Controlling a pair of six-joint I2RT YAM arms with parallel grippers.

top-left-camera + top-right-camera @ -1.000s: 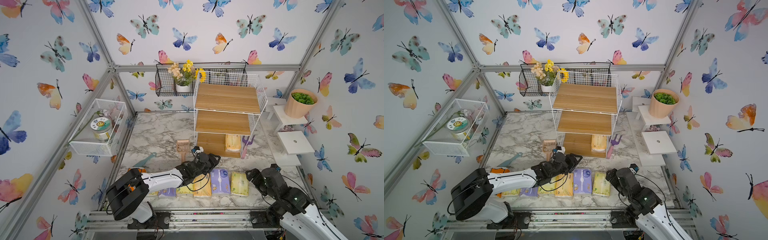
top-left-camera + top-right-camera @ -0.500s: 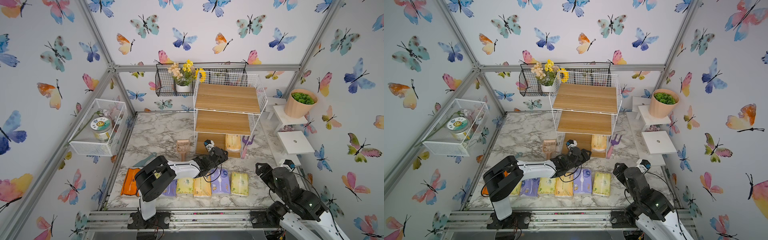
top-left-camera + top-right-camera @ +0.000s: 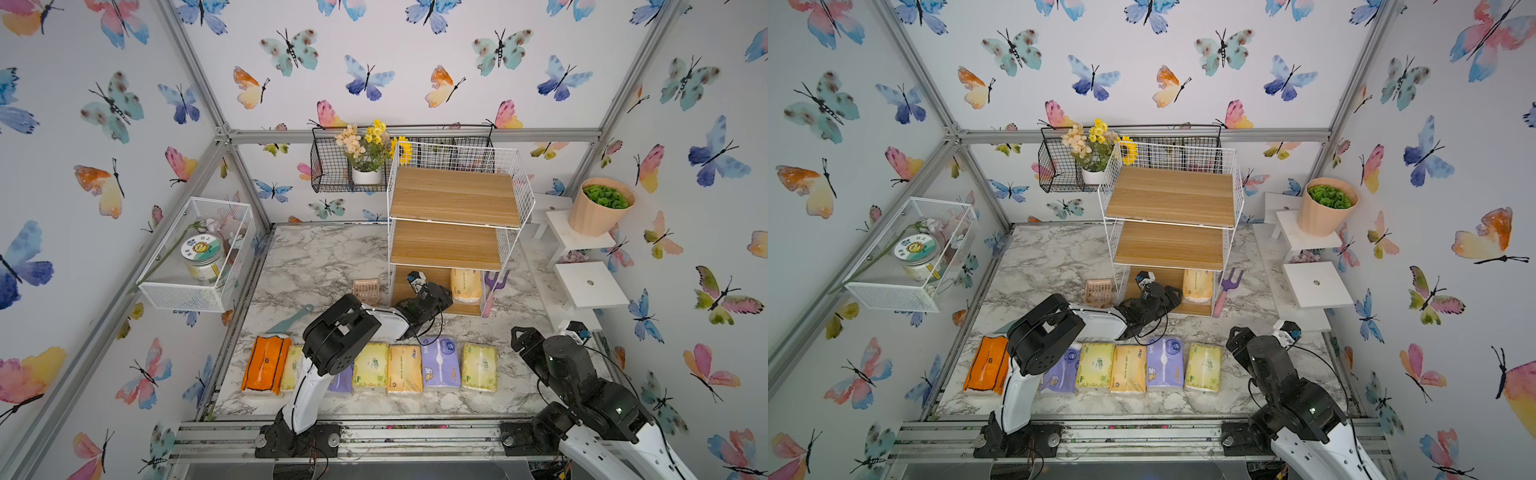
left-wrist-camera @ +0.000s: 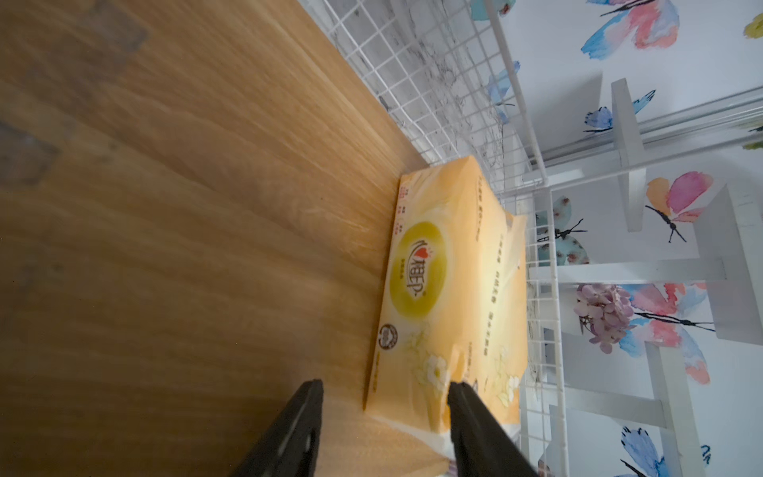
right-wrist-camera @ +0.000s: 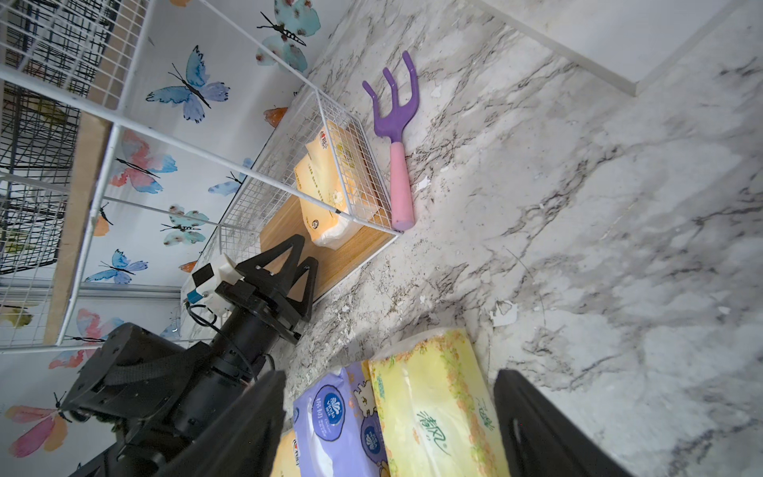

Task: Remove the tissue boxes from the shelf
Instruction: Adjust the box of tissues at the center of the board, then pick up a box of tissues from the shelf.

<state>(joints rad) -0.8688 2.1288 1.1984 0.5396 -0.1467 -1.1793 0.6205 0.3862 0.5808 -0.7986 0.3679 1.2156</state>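
One light orange tissue pack point(image 3: 466, 284) point(image 4: 450, 289) lies at the right end of the bottom tier of the white wire shelf point(image 3: 455, 195). My left gripper point(image 3: 438, 293) point(image 4: 386, 388) is at that tier's front edge, open, its fingers either side of the pack's near corner without closing on it. The other tissue packs lie in a row on the marble near the front, from the bright orange one point(image 3: 266, 370) to a yellow-green one point(image 3: 480, 366); my left arm hides part of the row. My right gripper point(image 3: 524, 337) point(image 5: 390, 378) hovers open at the row's right end, holding nothing.
A purple and pink garden fork point(image 3: 494, 286) lies against the shelf's right side. A small pink scoop point(image 3: 366, 289) sits left of the shelf and a teal spatula point(image 3: 291, 319) nearer the front. White steps with a potted plant point(image 3: 598, 205) line the right wall.
My left gripper has moved from above the row of packs up to the shelf's bottom tier. My right arm has drawn back to the right, still open.
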